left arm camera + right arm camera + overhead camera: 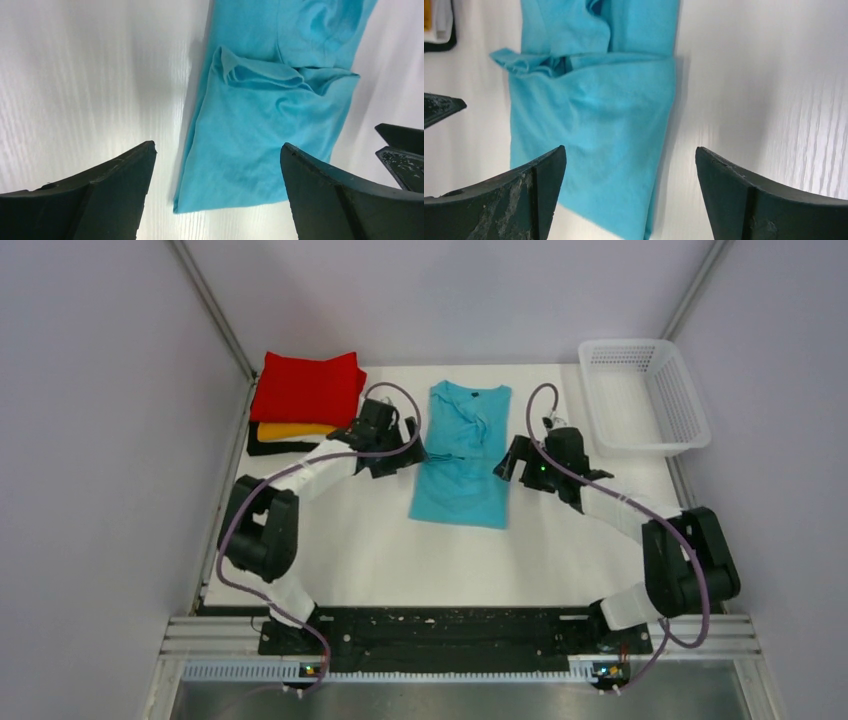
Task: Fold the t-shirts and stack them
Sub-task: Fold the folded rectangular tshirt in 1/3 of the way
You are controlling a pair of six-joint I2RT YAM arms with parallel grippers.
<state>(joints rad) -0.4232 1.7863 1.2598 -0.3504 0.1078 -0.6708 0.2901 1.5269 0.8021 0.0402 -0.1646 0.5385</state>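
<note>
A turquoise tee (pixel 461 455) lies on the white table, folded lengthwise into a narrow strip with its collar at the far end. It also shows in the left wrist view (pixel 260 125) and the right wrist view (pixel 594 130). My left gripper (pixel 412 452) is open and empty above the strip's left edge. My right gripper (pixel 512 462) is open and empty above its right edge. A stack of folded shirts sits at the far left: red (pixel 308 387) on top, orange (pixel 292 430) below, black (pixel 275 448) at the bottom.
A white plastic mesh basket (pixel 645 395) stands at the far right of the table (pixel 380 560). Grey walls close in the sides and back. The other gripper's fingertip shows at the edge of each wrist view.
</note>
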